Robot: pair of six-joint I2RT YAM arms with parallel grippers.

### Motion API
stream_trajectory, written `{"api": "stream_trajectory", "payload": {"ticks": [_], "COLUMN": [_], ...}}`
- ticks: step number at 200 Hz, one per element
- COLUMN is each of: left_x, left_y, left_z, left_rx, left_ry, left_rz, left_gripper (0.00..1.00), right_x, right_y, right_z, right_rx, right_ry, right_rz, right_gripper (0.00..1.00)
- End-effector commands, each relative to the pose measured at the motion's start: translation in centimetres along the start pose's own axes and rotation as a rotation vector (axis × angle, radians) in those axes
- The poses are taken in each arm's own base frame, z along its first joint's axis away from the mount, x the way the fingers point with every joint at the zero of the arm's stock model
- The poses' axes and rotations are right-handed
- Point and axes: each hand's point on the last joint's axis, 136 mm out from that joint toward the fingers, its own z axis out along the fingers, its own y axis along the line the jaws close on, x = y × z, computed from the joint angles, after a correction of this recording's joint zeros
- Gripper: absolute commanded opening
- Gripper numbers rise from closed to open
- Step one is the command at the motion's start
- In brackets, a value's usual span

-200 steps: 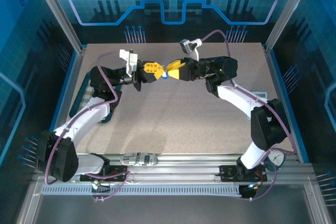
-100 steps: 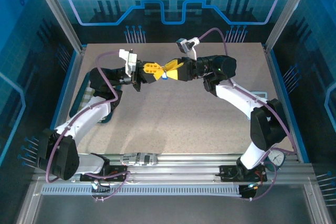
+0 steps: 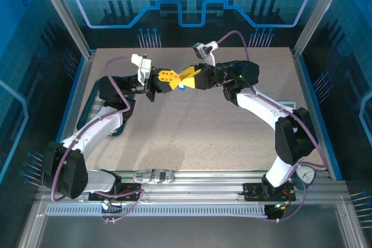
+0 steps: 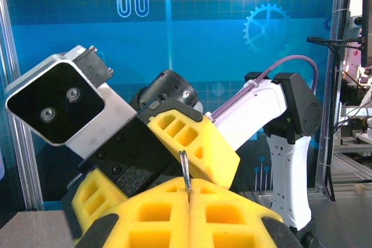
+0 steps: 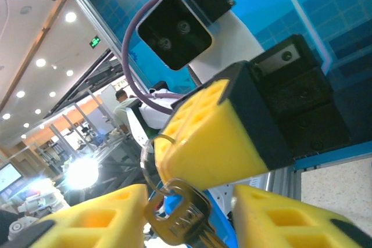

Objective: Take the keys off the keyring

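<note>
Keyring [image 4: 185, 169] mostly hidden in clamped left pincer [image 4: 189, 201]; keys [image 5: 177, 219] cut off below

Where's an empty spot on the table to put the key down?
Free: the wide bare table between the two arms, from under the left gripper and right gripper down to the near rail, and the strip behind them by the back wall. Crowded: midair, where they meet at the keys.
</note>
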Motion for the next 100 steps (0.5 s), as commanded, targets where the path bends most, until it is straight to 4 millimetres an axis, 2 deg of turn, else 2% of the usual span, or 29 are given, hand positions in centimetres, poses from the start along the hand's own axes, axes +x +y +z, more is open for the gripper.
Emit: {"api": "stream_trajectory", "payload": {"ticks": [1, 15, 51, 83, 100], "left_x": [-1.1, -1.1, -1.1, -1.3, -1.2], "left_y": [-0.4, -0.3, 0.1, 0.3, 0.4], "left_z": [0.2, 0.2, -0.2, -0.7, -0.8], "left_rx": [0.026, 0.023, 0.004, -0.023, -0.032], "left_ry": [-0.012, -0.013, -0.022, -0.025, -0.024], "left_rz": [0.049, 0.045, 0.047, 0.063, 0.067], "left_gripper": [0.00, 0.00, 0.00, 0.00, 0.00], "right_x": [-0.3, -0.3, -0.3, -0.9, -0.9], "right_y": [1.2, 1.2, 1.3, 1.8, 2.3], "right_z": [0.6, 0.4, -0.1, -1.3, -1.2], "right_rx": [-0.026, -0.021, -0.009, 0.018, 0.014], "right_ry": [0.020, 0.013, 0.012, -0.015, -0.009], "right_rz": [-0.062, -0.061, -0.067, -0.090, -0.103], "right_gripper": [0.35, 0.29, 0.21, 0.21, 0.21]}}
